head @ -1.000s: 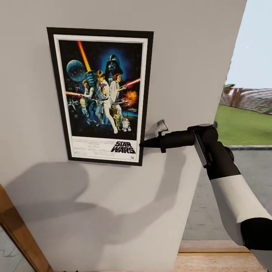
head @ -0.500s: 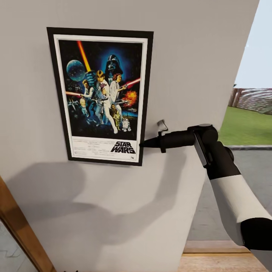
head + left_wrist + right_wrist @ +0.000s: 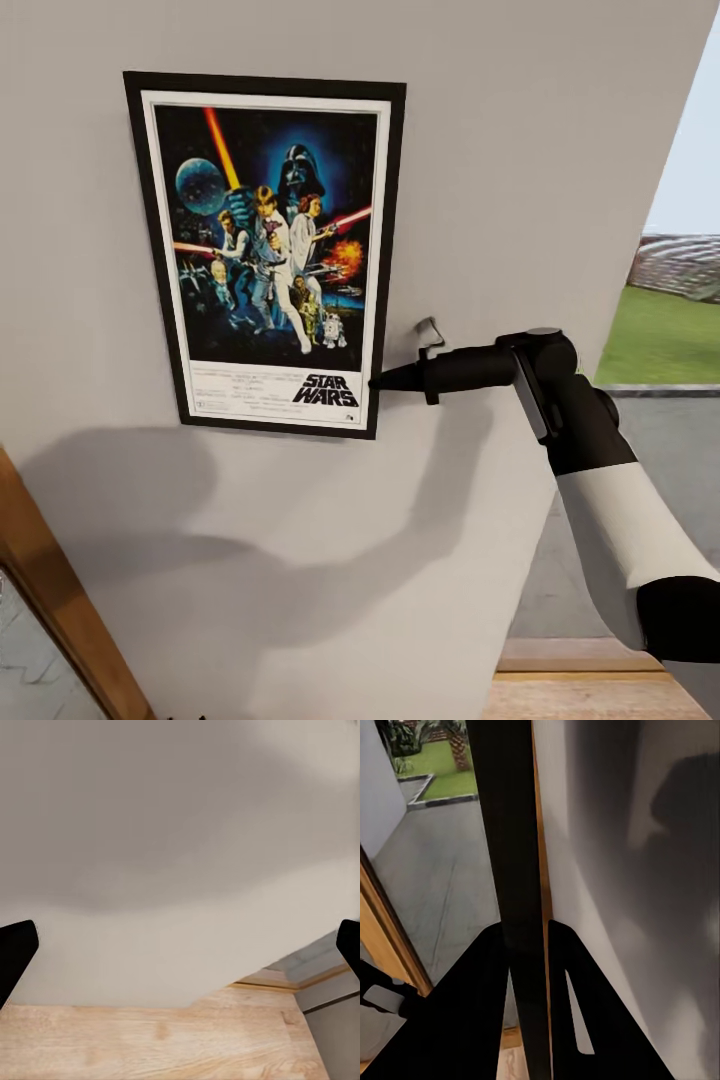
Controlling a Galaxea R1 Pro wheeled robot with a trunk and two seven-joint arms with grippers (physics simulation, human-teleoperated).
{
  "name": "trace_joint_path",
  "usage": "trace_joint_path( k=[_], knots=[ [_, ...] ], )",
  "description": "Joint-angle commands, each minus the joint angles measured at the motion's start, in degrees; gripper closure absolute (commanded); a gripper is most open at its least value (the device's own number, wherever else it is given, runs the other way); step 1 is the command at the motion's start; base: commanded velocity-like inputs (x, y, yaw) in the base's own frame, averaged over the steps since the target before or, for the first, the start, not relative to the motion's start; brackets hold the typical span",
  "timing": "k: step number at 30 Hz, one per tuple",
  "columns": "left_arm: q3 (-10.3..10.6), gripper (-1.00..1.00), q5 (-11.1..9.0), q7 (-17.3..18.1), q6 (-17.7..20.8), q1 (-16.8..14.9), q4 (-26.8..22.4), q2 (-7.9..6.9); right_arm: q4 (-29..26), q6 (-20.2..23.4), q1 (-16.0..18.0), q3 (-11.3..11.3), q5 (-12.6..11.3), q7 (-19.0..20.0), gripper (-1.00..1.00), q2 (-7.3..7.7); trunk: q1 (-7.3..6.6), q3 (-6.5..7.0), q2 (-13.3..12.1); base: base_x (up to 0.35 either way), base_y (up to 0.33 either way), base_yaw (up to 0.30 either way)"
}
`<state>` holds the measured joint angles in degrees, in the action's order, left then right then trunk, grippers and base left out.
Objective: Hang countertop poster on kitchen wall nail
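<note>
The right pincer point(image 3: 380, 381) is clamped on the lower right edge of the poster point(image 3: 265, 250), which is held in front of the wall point(image 3: 500, 150). Best to keep the fingers closed and bring the frame to a wall nail first; the left pincer point(image 3: 180, 945) gapes wide, holding nothing

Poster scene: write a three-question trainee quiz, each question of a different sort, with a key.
1. True or false: the poster lies flat on a countertop.
2. Which gripper grips the poster's frame edge? A. left gripper B. right gripper
3. Fill in: the left gripper's fingers stand ____.

Key: 1 false, it is held upright in front of the grey wall. 2 B, at the frame's lower right corner. 3 open, with only wall and wooden floor beyond them.
</note>
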<state>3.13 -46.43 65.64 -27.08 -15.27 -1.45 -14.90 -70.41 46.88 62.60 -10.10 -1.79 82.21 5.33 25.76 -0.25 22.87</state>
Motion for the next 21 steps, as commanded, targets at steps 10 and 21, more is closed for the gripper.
trace_joint_path(
  k=[10,21],
  knots=[
    [0.3,-1.0,-0.33,0.1,-0.26,-0.01,0.02,-0.04,0.01,0.77,0.0,-0.09,-0.23,0.14,1.0,0.04,0.03,-0.03,0.05,0.008,0.062,0.0],
    [0.31,-1.0,-0.33,0.1,-0.26,-0.02,0.03,-0.04,0.01,0.79,0.0,-0.09,-0.23,0.14,1.0,0.04,0.03,-0.03,0.05,0.0,0.016,0.0]
  ],
)
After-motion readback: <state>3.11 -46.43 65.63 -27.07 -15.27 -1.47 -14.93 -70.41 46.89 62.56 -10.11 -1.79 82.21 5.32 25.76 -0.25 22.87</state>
